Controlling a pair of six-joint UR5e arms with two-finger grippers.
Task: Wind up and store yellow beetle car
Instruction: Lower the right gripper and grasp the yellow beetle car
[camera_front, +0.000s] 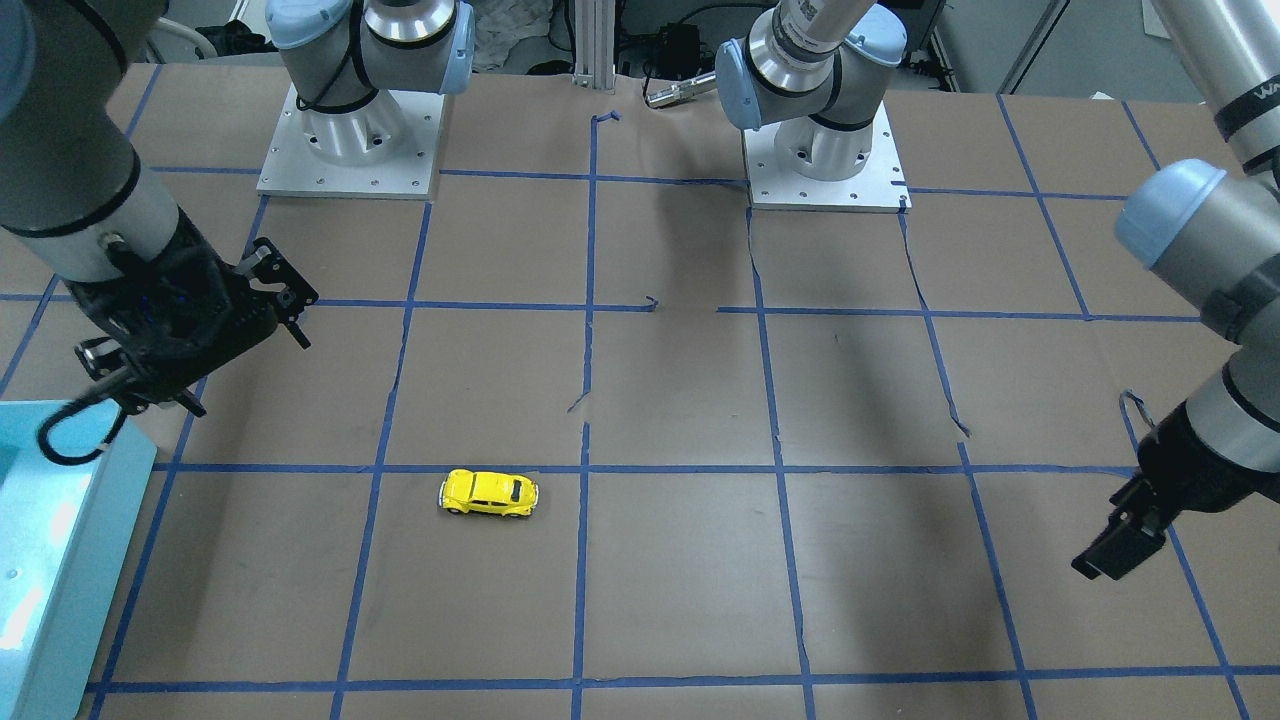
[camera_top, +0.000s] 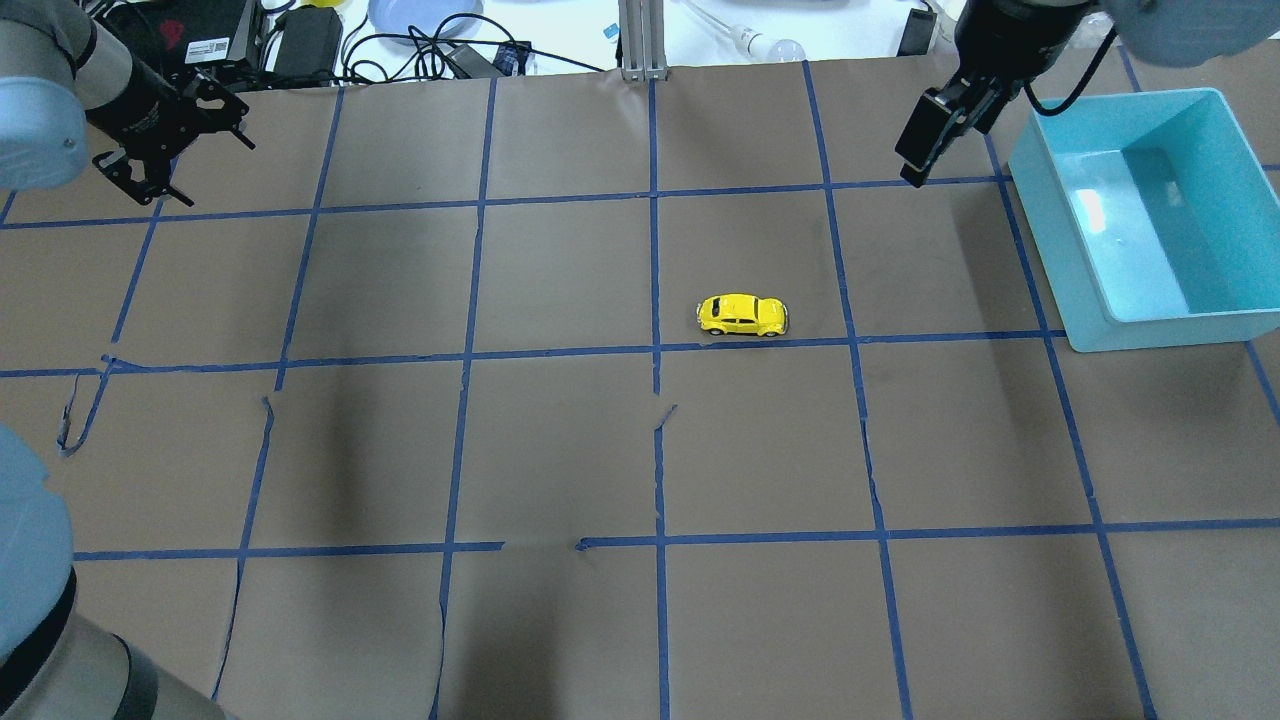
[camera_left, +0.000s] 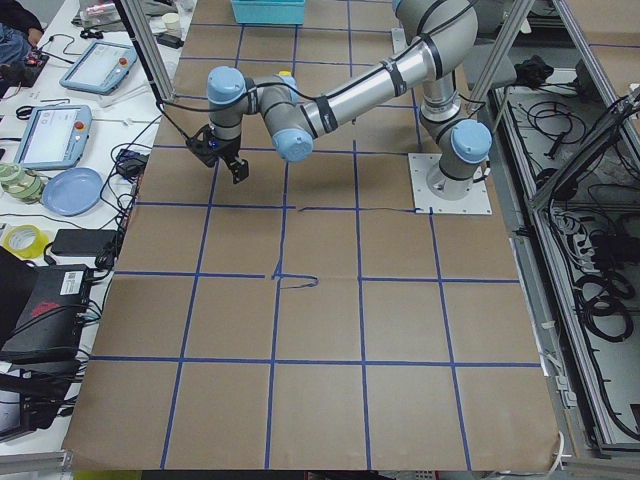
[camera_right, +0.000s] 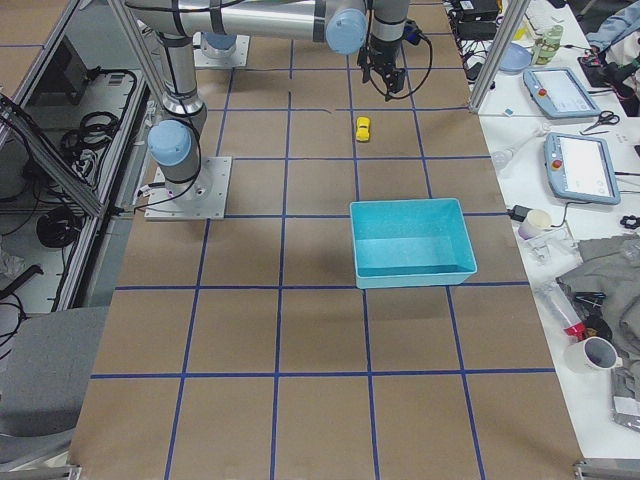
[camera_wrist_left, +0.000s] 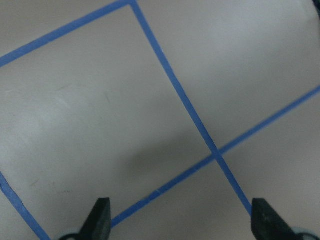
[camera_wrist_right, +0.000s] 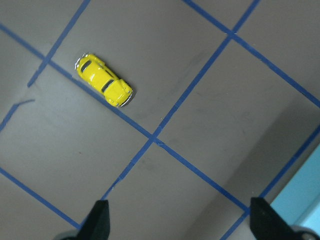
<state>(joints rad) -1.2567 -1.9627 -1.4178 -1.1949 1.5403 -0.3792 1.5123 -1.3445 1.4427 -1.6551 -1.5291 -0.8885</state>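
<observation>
On the brown table (camera_top: 560, 450) I see the yellow beetle car (camera_top: 742, 315) upright, nothing touching it; right of the car sits a teal bin (camera_top: 1160, 333); beyond the car, far left, my left gripper (camera_wrist_left: 181, 222) hangs spread and empty; beyond it rightward, my right gripper (camera_wrist_right: 180, 222) gapes likewise.

yellow beetle car (camera_top: 742, 315) mid-table, blue bin (camera_top: 1055, 230) apart

Light comes from above. Soft shadows lie on my brown table (camera_top: 560, 270). The blue bin (camera_top: 1150, 230) shines white. My left wrist view is blurry.
</observation>
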